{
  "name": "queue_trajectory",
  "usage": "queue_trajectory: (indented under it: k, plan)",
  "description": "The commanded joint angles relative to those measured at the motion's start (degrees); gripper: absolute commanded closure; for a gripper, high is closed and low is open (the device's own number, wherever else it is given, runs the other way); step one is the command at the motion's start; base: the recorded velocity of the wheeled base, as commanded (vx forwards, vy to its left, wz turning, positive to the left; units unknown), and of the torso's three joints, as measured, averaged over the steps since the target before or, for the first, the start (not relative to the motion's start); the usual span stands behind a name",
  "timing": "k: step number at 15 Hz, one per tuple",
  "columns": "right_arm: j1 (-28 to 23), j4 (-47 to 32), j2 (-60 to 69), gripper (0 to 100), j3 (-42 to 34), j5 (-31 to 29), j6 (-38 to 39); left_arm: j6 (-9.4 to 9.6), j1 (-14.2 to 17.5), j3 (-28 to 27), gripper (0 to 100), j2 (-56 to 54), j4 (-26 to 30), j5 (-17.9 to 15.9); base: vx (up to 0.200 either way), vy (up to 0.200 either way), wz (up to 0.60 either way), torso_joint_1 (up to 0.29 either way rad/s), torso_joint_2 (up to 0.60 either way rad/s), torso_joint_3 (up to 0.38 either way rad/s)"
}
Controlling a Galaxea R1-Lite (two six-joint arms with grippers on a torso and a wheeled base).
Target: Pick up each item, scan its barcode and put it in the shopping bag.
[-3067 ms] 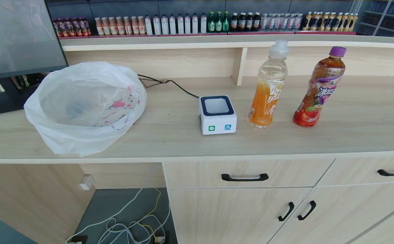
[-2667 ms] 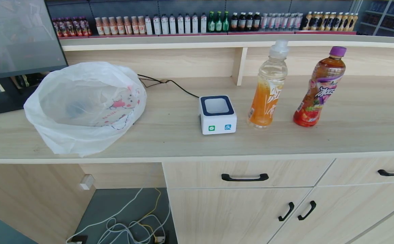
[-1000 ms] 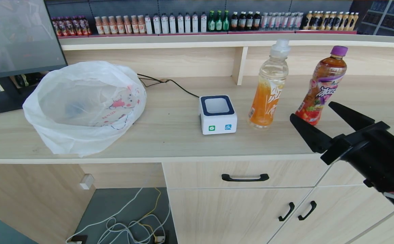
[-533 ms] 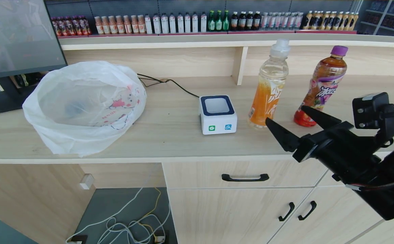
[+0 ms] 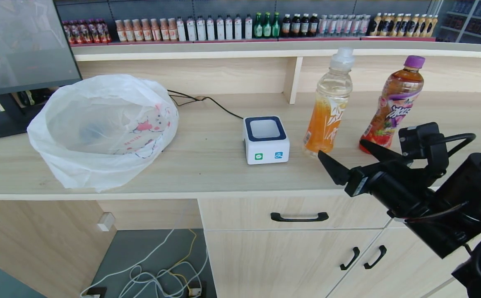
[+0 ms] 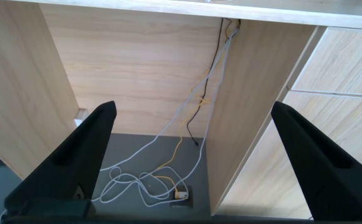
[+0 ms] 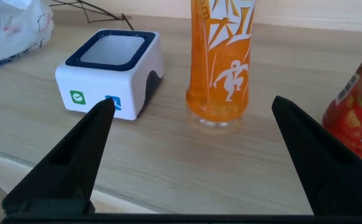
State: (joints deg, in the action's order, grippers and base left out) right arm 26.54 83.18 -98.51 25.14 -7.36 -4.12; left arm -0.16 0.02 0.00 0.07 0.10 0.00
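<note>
Right gripper point(image 5: 340, 148), fingers spread, faces orange bottle point(image 5: 327, 111) upright on counter point(image 5: 207, 165) between scanner point(image 5: 265, 140) and red bottle point(image 5: 391, 111) | left gripper point(image 6: 193, 106) spread, below counter | risk: a finger clipping the tall bottle could topple it.

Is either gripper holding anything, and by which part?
Nothing is held. The right gripper is open short of the clear plastic bottle of orange drink; the left gripper is open below the wooden counter.
</note>
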Motion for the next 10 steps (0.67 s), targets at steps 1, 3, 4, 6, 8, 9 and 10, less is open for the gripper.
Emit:
queue_trajectory:
  k: [1,3,4,6,8,9,10]
  plan:
    - [-0.3,-0.4,-1.2,0,0.8,-1.3,1.4,-0.02,0.1,0.0,0,0.0,0.0,0.0,0.0,0.0,0.0,0.0,0.0,0.0]
    - [-0.7,-3.3,-1.7,0,7.0,-2.6,2.1,-0.02,0.1,0.0,0,0.0,0.0,0.0,0.0,0.0,0.0,0.0,0.0,0.0]
    - [-0.9,-6.6,-1.3,0,9.8,-4.9,2.2,-0.02,0.1,0.0,0,0.0,0.0,0.0,0.0,0.0,0.0,0.0,0.0,0.0]
    - [-1.1,-12.4,-0.8,0,14.8,-5.9,3.6,-0.02,0.1,0.0,0,0.0,0.0,0.0,0.0,0.0,0.0,0.0,0.0,0.0]
    - [-2.2,-15.1,-2.1,0,19.0,-6.1,3.7,-0.02,0.1,0.0,0,0.0,0.0,0.0,0.0,0.0,0.0,0.0,0.0,0.0]
    - [-2.6,-15.2,-2.6,0,19.6,-6.1,3.6,-0.02,0.1,0.0,0,0.0,0.0,0.0,0.0,0.0,0.0,0.0,0.0,0.0]
    - [-3.8,-15.2,-3.8,0,20.9,-6.1,3.6,-0.02,0.0,0.0,0,0.0,0.0,0.0,0.0,0.0,0.0,0.0,0.0,0.0]
